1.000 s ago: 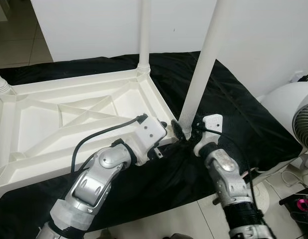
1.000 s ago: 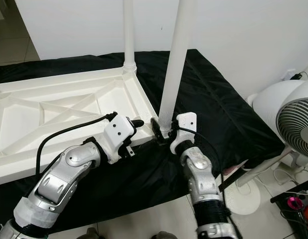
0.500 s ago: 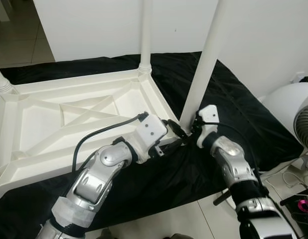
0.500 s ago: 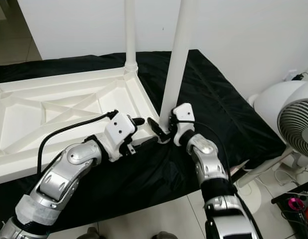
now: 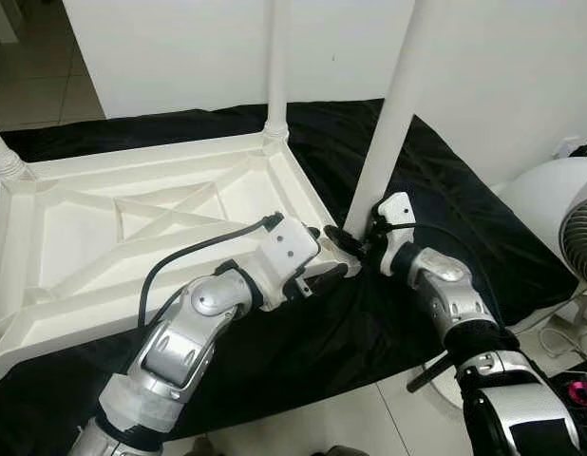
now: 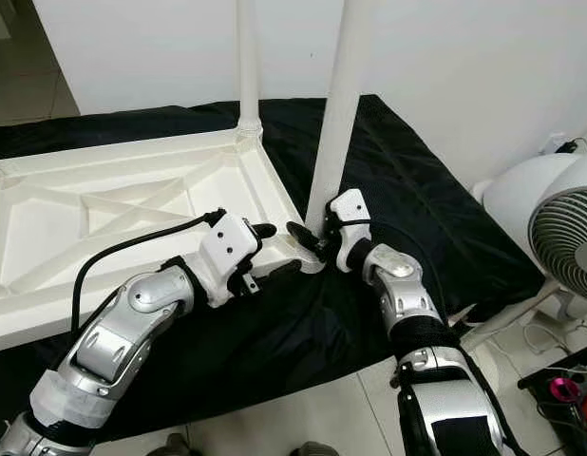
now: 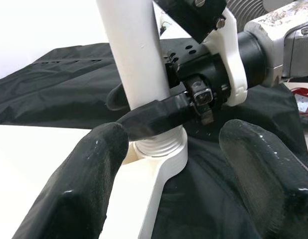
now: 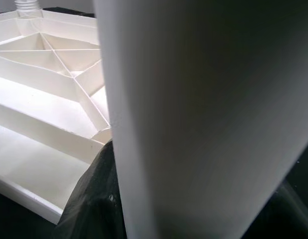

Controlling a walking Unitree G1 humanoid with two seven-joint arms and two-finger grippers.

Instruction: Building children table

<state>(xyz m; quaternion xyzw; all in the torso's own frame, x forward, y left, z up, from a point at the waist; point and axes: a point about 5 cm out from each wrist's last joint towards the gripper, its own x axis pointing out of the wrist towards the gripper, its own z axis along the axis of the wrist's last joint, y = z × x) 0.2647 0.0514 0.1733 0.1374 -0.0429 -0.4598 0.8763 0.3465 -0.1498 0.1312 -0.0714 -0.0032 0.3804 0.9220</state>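
- The white plastic children's table top (image 5: 132,228) lies upside down on a black cloth (image 5: 436,199), ribbed underside up, so its corner sockets face upward for the legs.
- Your right claw (image 6: 317,237) is clamped around the base of the near white round table leg (image 5: 388,123), just above the threaded collar, likely to hold it upright or twist it into the corner socket.
- Your left claw (image 7: 164,164) sits beside that corner, its two black padded fingers (image 7: 84,184) apart and holding nothing; I judge it is steadying or waiting.
- A second white leg (image 5: 276,66) already stands in the far corner.
- The left wrist view shows the threaded joint and the grip up close; the head views hide this detail.
- The right wrist view adds the leg's blurred side and the ribs.
- A white fan (image 6: 550,218) stands at the right.
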